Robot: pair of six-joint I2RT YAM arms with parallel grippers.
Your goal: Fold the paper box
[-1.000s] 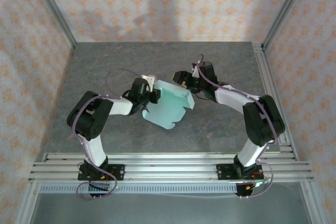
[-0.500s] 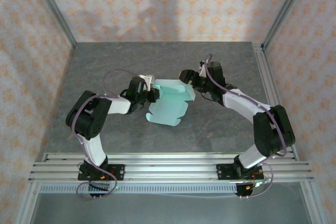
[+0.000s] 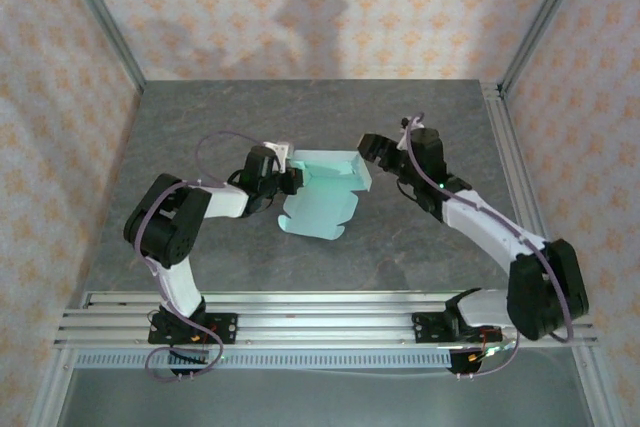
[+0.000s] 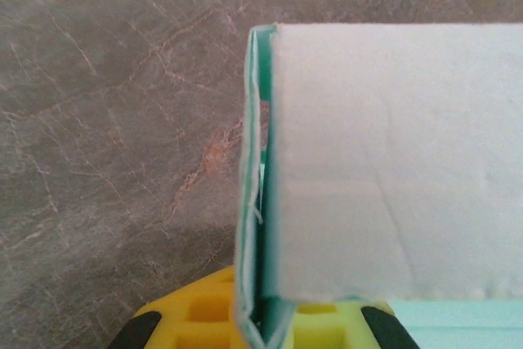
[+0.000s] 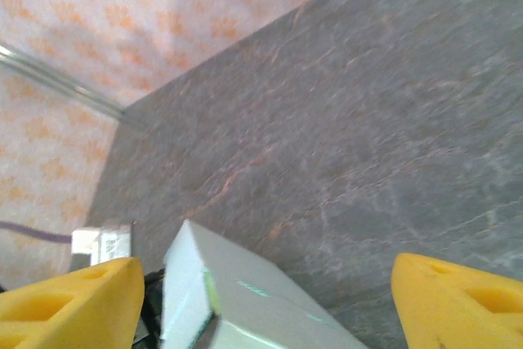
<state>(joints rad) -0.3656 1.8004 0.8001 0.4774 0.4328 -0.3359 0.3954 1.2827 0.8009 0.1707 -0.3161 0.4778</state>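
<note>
While my left tool clamps the paper box at 9 o'clock to anchor it, my right tool gapes wide at 2 o'clock. That leaves it free to fold, I judge.

The paper box is mint-blue, the table veined grey.
</note>
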